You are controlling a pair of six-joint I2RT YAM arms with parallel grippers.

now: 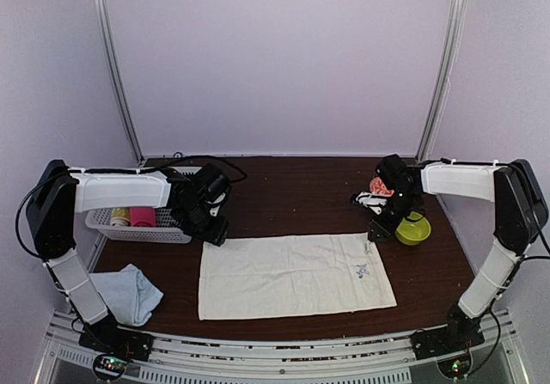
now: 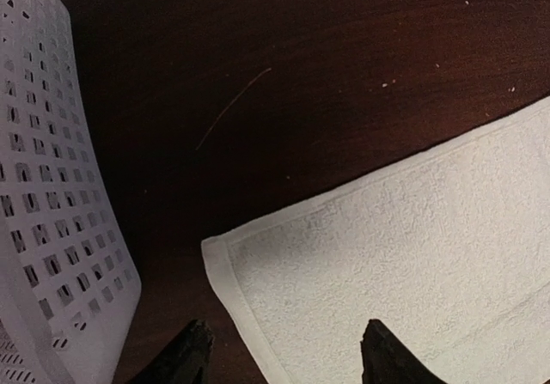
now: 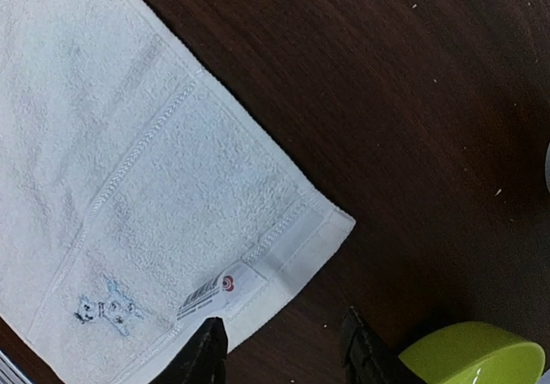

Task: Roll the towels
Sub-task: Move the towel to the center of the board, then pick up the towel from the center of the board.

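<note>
Dark worktop (image 1: 292,186) carries the cream towel (image 1: 292,277) flat, long axis left to right. Left gripper (image 1: 216,234) and right gripper (image 1: 375,231) hang above its two far corners, both parted, holding nothing; the blue towel (image 1: 129,294) lies crumpled by the left arm's base.

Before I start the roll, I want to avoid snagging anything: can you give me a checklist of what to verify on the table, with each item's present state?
1. Cream-white terry towel spread flat, no folds: ok.
2. Left gripper open and empty above the towel's far left corner: ok.
3. Right gripper open and empty by the towel's far right corner: ok.
4. White perforated plastic basket apart from the towel: ok.
5. Lime-green round bowl apart from the towel: ok.
6. Pale blue cloth towel laid flat for rolling: not ok, it lies bunched at the near left.
</note>
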